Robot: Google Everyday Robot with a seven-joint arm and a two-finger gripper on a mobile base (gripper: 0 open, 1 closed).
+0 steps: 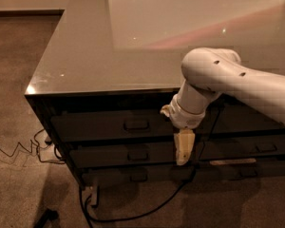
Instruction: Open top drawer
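Note:
The top drawer (99, 126) is the upper dark front in the left column of the cabinet, under the glossy top. It looks closed, flush with the fronts below it. Its small rectangular pull handle (136, 125) sits at its centre. My gripper (183, 150) hangs pointing down from the white arm (237, 80). It is to the right of the handle and lower, in front of the second drawer row near the gap between the left and right drawer columns. It holds nothing that I can see and is apart from the handle.
The glossy grey cabinet top (99, 46) overhangs the drawers. Further dark drawer fronts (109, 154) lie below and to the right (256, 122). Black cables (133, 215) and a thin wire (14, 151) trail over the carpet by the cabinet's left front corner.

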